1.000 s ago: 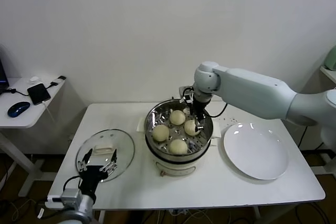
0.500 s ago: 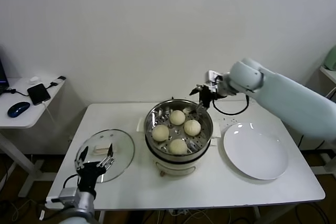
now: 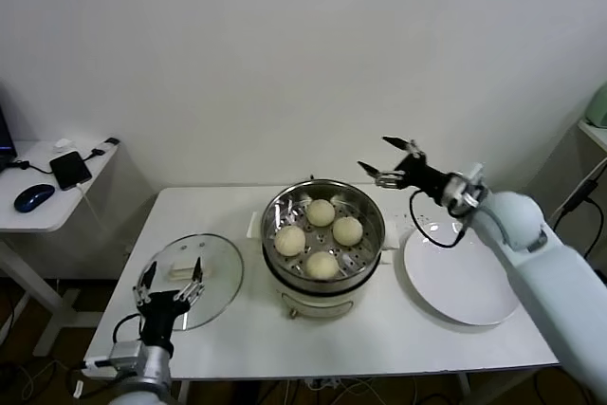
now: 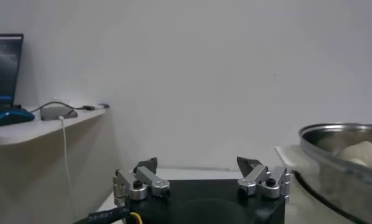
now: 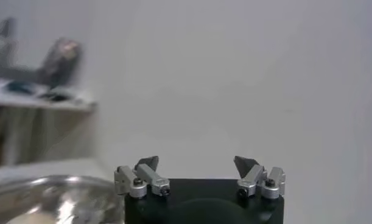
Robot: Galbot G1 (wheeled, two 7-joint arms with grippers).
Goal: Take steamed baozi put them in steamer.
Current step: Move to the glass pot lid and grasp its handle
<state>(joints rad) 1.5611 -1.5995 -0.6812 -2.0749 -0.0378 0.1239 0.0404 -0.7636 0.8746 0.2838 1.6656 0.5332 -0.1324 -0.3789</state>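
Stainless steel is gleaming at the middle of my white worktop (image 3: 379, 329), where the steamer (image 3: 322, 239) is sitting on its white base. Four steamed baozi (image 3: 322, 236) are lying inside it on the perforated tray, apart from one another; the tray's holes are partly hidden under them.

My right claw (image 3: 389, 163) is hanging in the air behind the steamer's far right rim, fingers spread wide and holding nothing. Its wrist view is catching a blurred slice of the steamer's rim and one bun.

My left claw (image 3: 169, 284) is hovering at the near left edge of the worktop, over the near rim of the glass lid (image 3: 191, 280), also wide and gripping nothing. The arm behind it is cut off by the frame.

A white plate (image 3: 462, 273) is lying right of the steamer, partly covered by my right forearm.
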